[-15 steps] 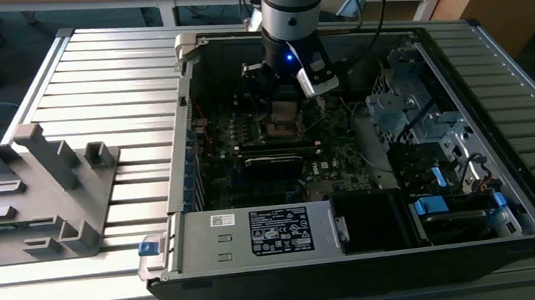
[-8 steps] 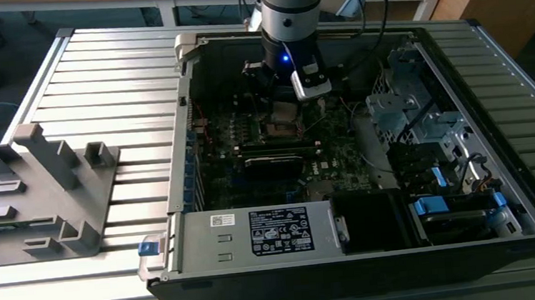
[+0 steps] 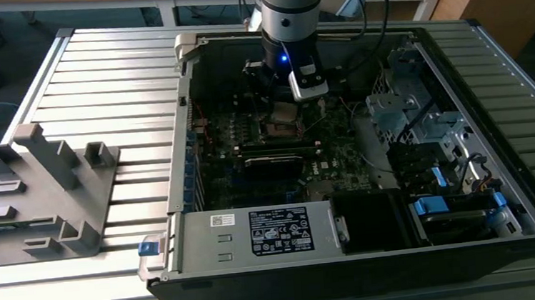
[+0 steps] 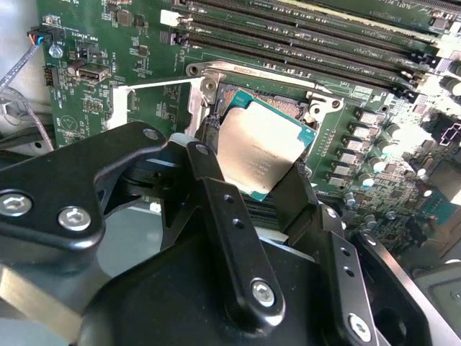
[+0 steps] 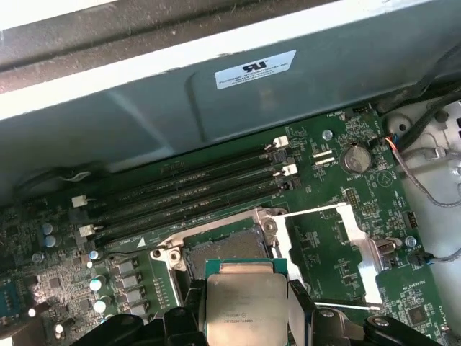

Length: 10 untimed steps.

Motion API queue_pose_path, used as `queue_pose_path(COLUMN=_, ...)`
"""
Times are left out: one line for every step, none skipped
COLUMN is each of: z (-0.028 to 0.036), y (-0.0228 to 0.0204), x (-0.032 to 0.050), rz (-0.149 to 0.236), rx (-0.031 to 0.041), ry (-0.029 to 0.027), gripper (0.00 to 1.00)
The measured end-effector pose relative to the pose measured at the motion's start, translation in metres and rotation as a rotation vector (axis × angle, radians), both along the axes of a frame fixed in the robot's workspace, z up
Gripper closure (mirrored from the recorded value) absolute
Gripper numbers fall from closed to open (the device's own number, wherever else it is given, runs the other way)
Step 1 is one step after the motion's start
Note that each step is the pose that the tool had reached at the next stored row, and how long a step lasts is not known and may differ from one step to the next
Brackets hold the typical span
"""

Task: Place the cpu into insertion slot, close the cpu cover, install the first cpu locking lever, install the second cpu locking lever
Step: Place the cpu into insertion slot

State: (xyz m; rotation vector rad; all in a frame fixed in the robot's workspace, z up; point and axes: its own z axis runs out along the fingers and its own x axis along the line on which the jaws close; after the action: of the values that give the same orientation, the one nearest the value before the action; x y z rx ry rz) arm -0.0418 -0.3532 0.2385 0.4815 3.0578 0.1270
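My gripper (image 4: 256, 164) is shut on the cpu (image 4: 263, 144), a flat square chip with a dull silver top, gripped by two opposite edges between black fingers (image 5: 299, 311). The chip hangs tilted just above the insertion slot (image 5: 229, 249), a dark square socket with a metal rim on the green motherboard. The cpu cover (image 5: 364, 252), a thin silver frame with a square cut-out, lies swung open beside the socket. In the exterior view the gripper (image 3: 286, 107) reaches down into the open computer case over the socket (image 3: 283, 129). I cannot tell the locking levers from the socket's metal rim.
Long black memory slots (image 5: 187, 189) run close beside the socket. The case walls (image 3: 185, 164) enclose the board, with a drive cage (image 3: 398, 111) at the exterior view's right and a power supply (image 3: 255, 238) in front. A grey fixture (image 3: 41, 189) stands on the slatted table outside.
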Motion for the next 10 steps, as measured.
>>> queue_pose_path(z=0.0000, y=0.0000, x=0.0000, rz=0.000, rx=0.0000, ry=0.0000, gripper=0.46)
queue_pose_path(z=0.0000, y=0.0000, x=0.0000, rz=-0.001, rx=0.0000, ry=0.0000, gripper=0.46)
queue_pose_path(z=0.0000, y=0.0000, x=0.0000, rz=-0.007, rx=0.0000, ry=0.0000, gripper=0.46)
queue_pose_path(z=-0.0001, y=0.0000, x=0.0000, rz=-0.017, rx=0.0000, ry=0.0000, gripper=0.46)
queue_pose_path(z=-0.0001, y=0.0000, x=0.0000, rz=-0.028, rx=0.0000, ry=0.0000, gripper=0.46)
queue_pose_path(z=-0.0001, y=0.0000, x=0.0000, rz=-0.039, rx=0.0000, ry=0.0000, gripper=0.46)
queue_pose_path(z=-0.0002, y=0.0000, x=0.0000, rz=-0.049, rx=0.0000, ry=0.0000, gripper=0.46)
queue_pose_path(z=-0.0002, y=0.0000, x=0.0000, rz=-0.057, rx=0.0000, ry=0.0000, gripper=0.46)
queue_pose_path(z=-0.0002, y=0.0000, x=0.0000, rz=-0.065, rx=-0.0001, ry=0.0000, gripper=0.46)
queue_pose_path(z=-0.0002, y=0.0000, x=0.0000, rz=-0.071, rx=-0.0001, ry=0.0001, gripper=0.46)
